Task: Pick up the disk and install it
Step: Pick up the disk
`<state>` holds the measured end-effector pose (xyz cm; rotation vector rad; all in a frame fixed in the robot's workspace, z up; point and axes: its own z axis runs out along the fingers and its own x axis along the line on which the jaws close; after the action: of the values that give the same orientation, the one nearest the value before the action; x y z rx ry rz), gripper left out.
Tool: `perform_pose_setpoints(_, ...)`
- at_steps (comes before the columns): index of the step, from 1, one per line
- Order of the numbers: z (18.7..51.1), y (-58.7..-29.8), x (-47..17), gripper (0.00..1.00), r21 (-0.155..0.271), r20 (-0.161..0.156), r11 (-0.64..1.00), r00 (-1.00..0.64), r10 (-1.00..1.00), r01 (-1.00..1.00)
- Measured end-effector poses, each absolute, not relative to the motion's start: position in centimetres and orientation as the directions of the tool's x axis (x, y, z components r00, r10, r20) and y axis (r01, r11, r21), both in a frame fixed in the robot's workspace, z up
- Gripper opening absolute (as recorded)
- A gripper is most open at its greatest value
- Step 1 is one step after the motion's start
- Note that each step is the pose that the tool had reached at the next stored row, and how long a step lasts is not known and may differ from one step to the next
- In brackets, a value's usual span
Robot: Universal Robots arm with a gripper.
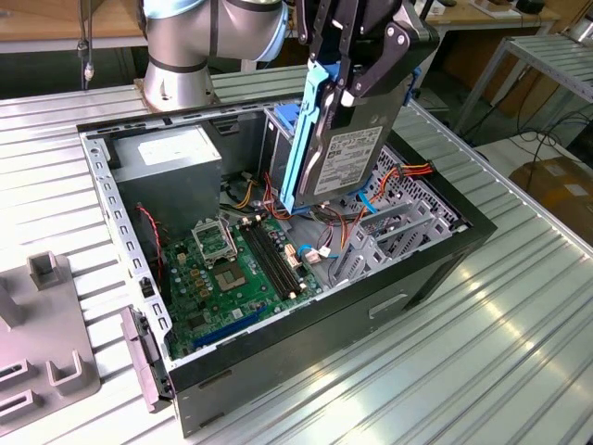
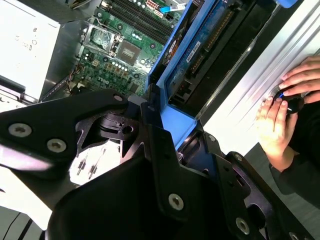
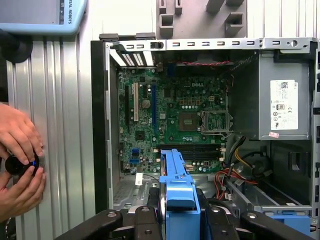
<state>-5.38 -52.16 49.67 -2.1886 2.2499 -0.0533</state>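
Note:
The disk is a grey metal drive with a bright blue carrier frame. It hangs upright and slightly tilted over the open computer case. My gripper is shut on its upper end, with one black finger on each flat side. The disk's lower end is above the cables by the drive cage. In the first wrist view the blue frame stands edge-on between my fingers, over the motherboard. In the second wrist view the disk reaches away from my gripper.
Inside the case are a green motherboard, a grey power supply and red and orange cables. A person's hands rest on a black knob on the ribbed table beside the case. A grey fixture stands at the exterior view's left.

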Motion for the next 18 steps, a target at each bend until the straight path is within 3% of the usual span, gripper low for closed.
perform_pose_setpoints(18, 49.5, -54.3, -4.6, 0.37, -0.026, 0.022, 0.027, -0.028, -0.999, -0.999)
